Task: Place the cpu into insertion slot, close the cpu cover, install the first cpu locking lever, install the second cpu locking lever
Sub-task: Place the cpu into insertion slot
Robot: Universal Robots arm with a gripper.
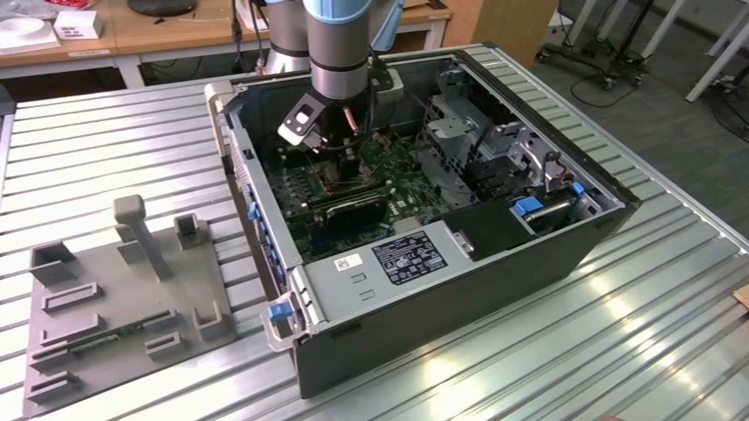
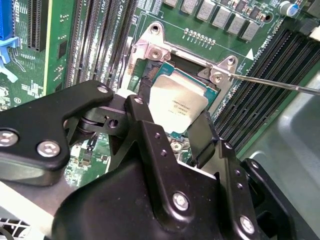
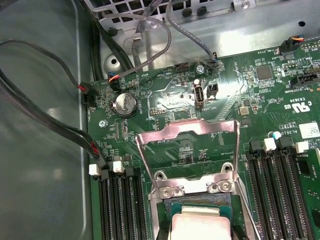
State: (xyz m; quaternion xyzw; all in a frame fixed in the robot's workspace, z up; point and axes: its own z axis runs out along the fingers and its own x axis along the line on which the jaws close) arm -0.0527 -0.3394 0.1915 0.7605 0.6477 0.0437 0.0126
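Observation:
The cpu (image 2: 178, 104), a square chip with a silver-grey top, sits over the insertion slot (image 2: 170, 74) on the green motherboard (image 1: 392, 175). My gripper (image 2: 172, 107) is shut on the cpu, with one black finger (image 2: 144, 86) at one edge and the other finger (image 2: 202, 134) at the opposite edge. The cpu cover (image 3: 186, 131), a thin silver frame, stands swung up and open behind the slot. A thin locking lever (image 2: 280, 84) sticks out to the side, unlatched. In the exterior view my gripper (image 1: 333, 156) reaches down into the open computer case.
Long black memory slots (image 2: 95, 45) run on both sides of the socket. Cables (image 3: 45, 115) and a coin battery (image 3: 124, 104) lie beyond the cover. Case walls (image 1: 468, 289) enclose the board. A grey fixture plate (image 1: 117, 298) rests on the table at the exterior view's left.

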